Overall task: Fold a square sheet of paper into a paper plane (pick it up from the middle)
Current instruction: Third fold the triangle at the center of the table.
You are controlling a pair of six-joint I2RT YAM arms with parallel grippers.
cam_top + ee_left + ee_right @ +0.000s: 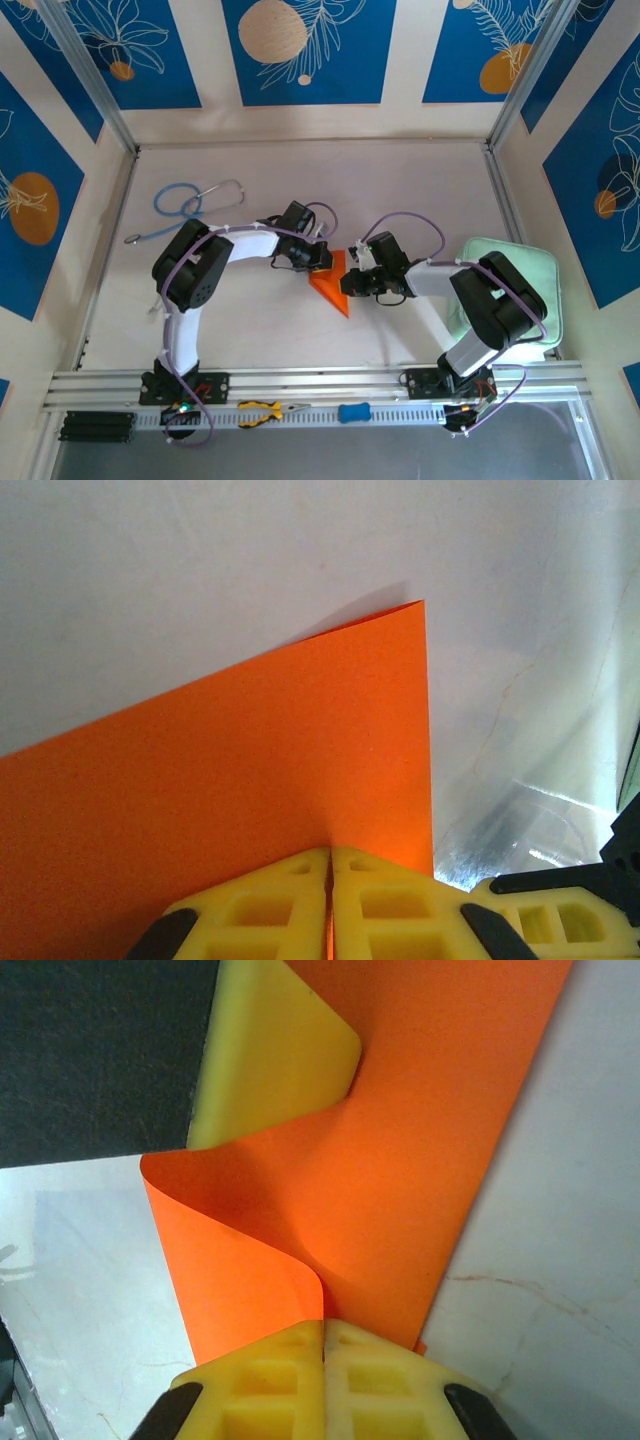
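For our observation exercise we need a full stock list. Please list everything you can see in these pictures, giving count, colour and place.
sheet of paper: one, bright orange, mid-table between the two grippers, partly curled over
stethoscope: one, blue tubing, far left part of the table
pad: one, pale green, right side of the table, partly under the right arm
pliers: one pair, yellow handles, on the near rail
small blue object: one, blue, on the near rail right of the pliers; what it is cannot be told
table: one, white
left gripper: one, yellow fingers, shut on the paper
right gripper: one, yellow fingers, shut on the paper
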